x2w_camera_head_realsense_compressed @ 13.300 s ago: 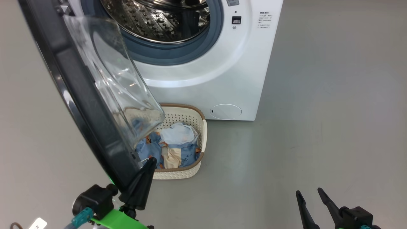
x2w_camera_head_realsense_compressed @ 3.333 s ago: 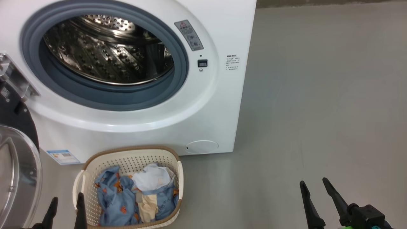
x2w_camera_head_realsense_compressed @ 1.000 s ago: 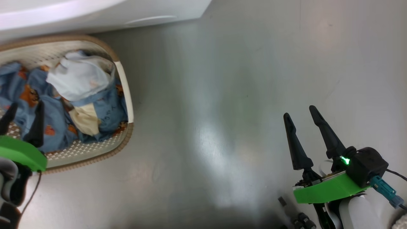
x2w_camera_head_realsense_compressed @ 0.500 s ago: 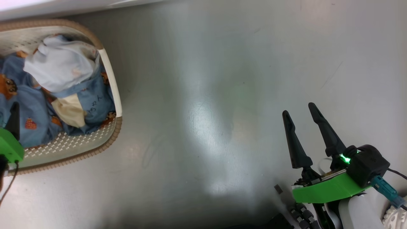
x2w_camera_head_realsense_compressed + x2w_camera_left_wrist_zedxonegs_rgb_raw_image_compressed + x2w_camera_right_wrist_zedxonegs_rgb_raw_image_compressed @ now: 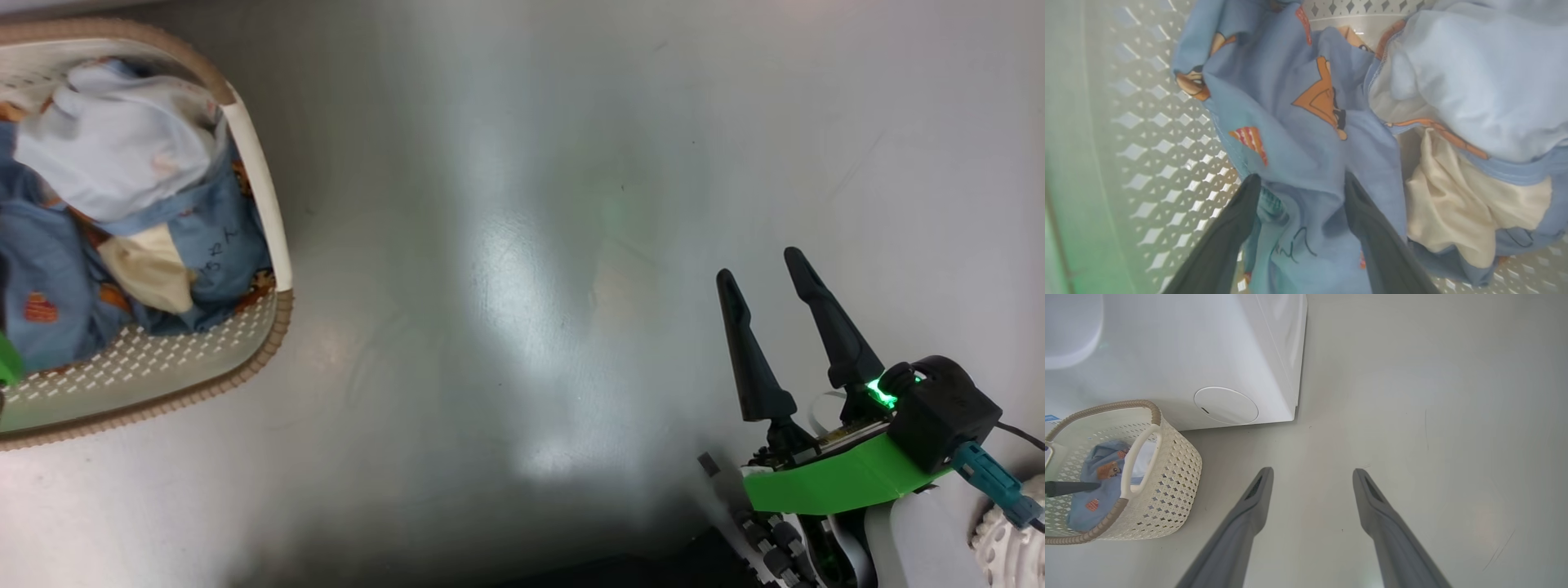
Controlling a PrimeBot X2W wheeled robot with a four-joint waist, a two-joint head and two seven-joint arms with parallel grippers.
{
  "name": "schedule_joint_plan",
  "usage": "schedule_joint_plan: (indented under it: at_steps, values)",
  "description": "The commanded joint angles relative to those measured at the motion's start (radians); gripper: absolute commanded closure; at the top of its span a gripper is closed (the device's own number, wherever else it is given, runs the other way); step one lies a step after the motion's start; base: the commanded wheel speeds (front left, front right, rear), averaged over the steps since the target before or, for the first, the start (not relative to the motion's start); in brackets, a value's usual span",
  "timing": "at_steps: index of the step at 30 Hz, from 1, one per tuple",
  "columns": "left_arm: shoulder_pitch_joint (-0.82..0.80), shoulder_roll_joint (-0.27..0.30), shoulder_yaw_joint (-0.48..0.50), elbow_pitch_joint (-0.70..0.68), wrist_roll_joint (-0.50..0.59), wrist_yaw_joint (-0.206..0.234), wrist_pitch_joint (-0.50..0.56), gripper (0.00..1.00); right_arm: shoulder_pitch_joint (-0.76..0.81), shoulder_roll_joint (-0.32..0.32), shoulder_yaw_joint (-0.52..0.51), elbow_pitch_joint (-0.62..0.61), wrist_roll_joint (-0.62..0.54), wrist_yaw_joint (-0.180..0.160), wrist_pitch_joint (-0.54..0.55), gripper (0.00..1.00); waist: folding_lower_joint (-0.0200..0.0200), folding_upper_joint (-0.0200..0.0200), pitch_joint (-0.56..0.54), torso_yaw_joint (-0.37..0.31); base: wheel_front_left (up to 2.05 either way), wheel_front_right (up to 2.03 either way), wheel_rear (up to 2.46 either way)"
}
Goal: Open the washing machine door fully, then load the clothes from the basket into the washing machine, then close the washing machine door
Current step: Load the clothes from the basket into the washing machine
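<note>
There's the left gripper (image 5: pixel 1301 177) down in the basket (image 5: pixel 261 204), jaws spread wide, a fold of the blue clothes (image 5: pixel 1306 102) bulging between its fingers but not pinched, with cream and pale pieces at 3 o'clock of it. In the head view the basket sits at 9 o'clock on the floor (image 5: pixel 522 245), while the right gripper (image 5: pixel 761 266) hovers at 4 o'clock, open and empty, well apart. From the right wrist, the washer (image 5: pixel 1167 343) stands at 11 o'clock.
</note>
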Motion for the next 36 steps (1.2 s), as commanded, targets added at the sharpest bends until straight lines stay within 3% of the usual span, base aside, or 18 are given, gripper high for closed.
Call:
schedule_joint_plan:
  at_steps: [1, 10, 11, 12, 13, 22, 36]
  values:
    - [0.01, 0.064, 0.019, 0.007, -0.011, -0.002, 0.005, 0.0, 0.028, -0.003, 0.028, -0.02, 0.011, 0.002, -0.005, 0.0, 0.0, 0.0, 0.009, -0.008, 0.0, 0.0, 0.0]
    - [-0.017, 0.079, -0.027, -0.01, -0.037, -0.002, 0.038, 0.0, 0.031, -0.003, 0.039, -0.031, 0.023, 0.002, -0.005, 0.0, 0.0, 0.0, 0.041, -0.031, 0.0, 0.0, 0.0]
    - [-0.018, 0.08, -0.034, -0.014, -0.04, -0.002, 0.038, 0.08, 0.031, -0.003, 0.038, -0.032, 0.023, 0.002, -0.005, 0.0, 0.0, 0.0, 0.043, -0.032, 0.0, 0.0, 0.0]
    - [-0.017, 0.08, -0.042, -0.019, -0.042, -0.002, 0.039, 0.63, 0.03, -0.003, 0.038, -0.032, 0.023, 0.002, -0.005, 0.0, 0.0, 0.0, 0.044, -0.033, 0.0, 0.0, 0.0]
    - [-0.016, 0.081, -0.048, -0.023, -0.046, -0.002, 0.038, 1.0, 0.03, -0.003, 0.037, -0.031, 0.024, 0.002, -0.005, 0.0, 0.0, 0.0, 0.044, -0.033, 0.0, 0.0, 0.0]
    - [0.019, 0.064, -0.082, -0.044, -0.099, -0.002, -0.024, 1.0, 0.015, -0.003, 0.03, -0.015, 0.026, 0.002, -0.005, 0.0, 0.0, 0.0, -0.013, -0.016, 0.0, 0.0, 0.0]
    - [0.097, 0.025, -0.15, -0.099, -0.164, -0.002, -0.15, 1.0, 0.006, -0.003, 0.021, 0.046, 0.011, 0.002, -0.005, 0.0, 0.0, 0.0, -0.193, 0.028, 0.0, 0.0, 0.0]
